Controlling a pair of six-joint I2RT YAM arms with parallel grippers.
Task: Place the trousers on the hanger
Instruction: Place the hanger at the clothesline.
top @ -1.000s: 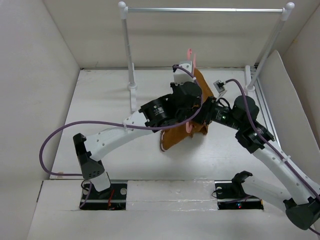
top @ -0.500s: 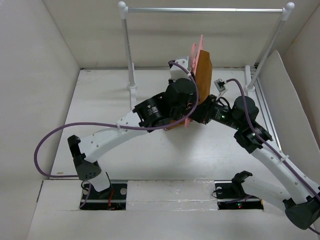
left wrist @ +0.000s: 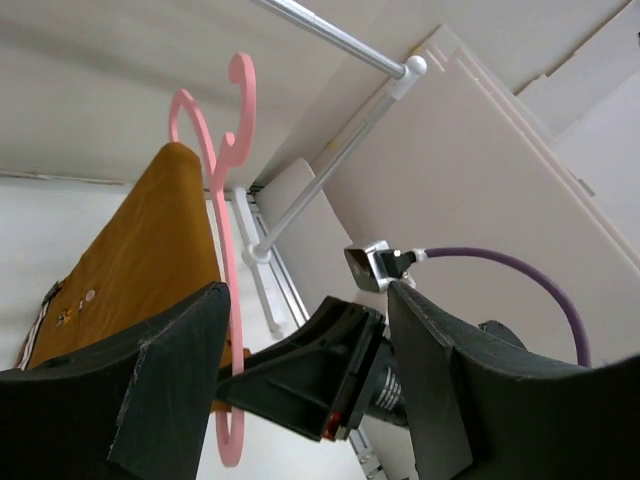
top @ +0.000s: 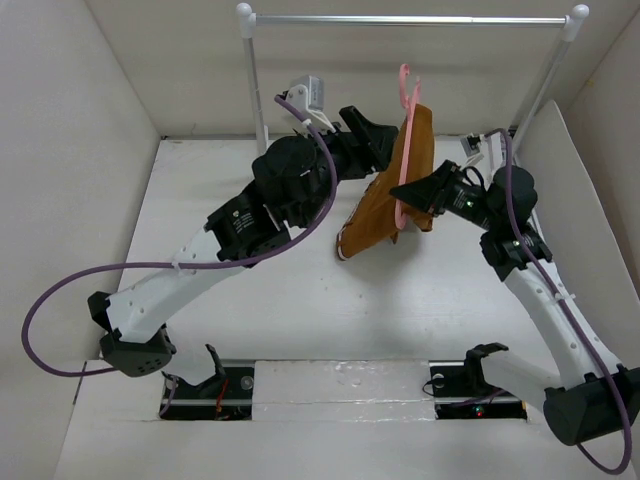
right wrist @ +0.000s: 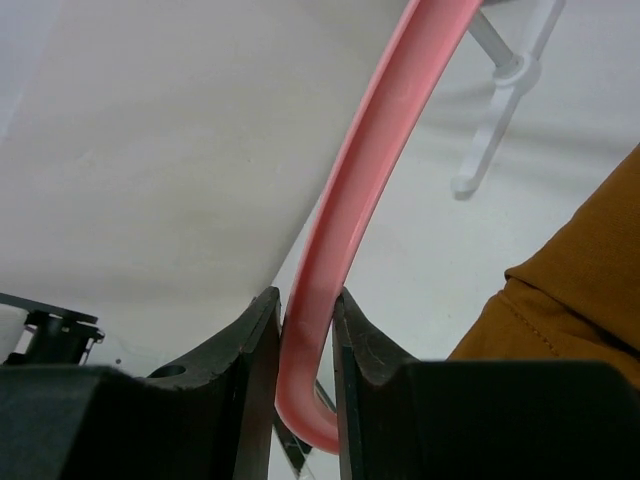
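The pink hanger (top: 404, 95) hangs upright in the air below the rail, hook on top. The rust-brown trousers (top: 390, 195) are draped over it, and their lower end reaches the table. My right gripper (top: 408, 200) is shut on the hanger's lower curve; in the right wrist view the pink hanger (right wrist: 355, 210) sits pinched between the fingers (right wrist: 250, 370), with the trousers (right wrist: 570, 290) to the right. My left gripper (top: 383, 138) stands open just left of the hanger. In the left wrist view the left gripper (left wrist: 310, 370) holds nothing, and the hanger (left wrist: 222, 200) and trousers (left wrist: 140, 260) lie beyond its left finger.
A silver rail (top: 410, 19) on white posts (top: 255, 100) spans the back of the table, above the hanger's hook. Its right post (top: 535, 95) leans beside a white side board (top: 560, 170). White walls close in the table on three sides.
The left gripper opened, let go and drew back to the left and up. The right gripper carried the hanger with the trousers toward the rail.
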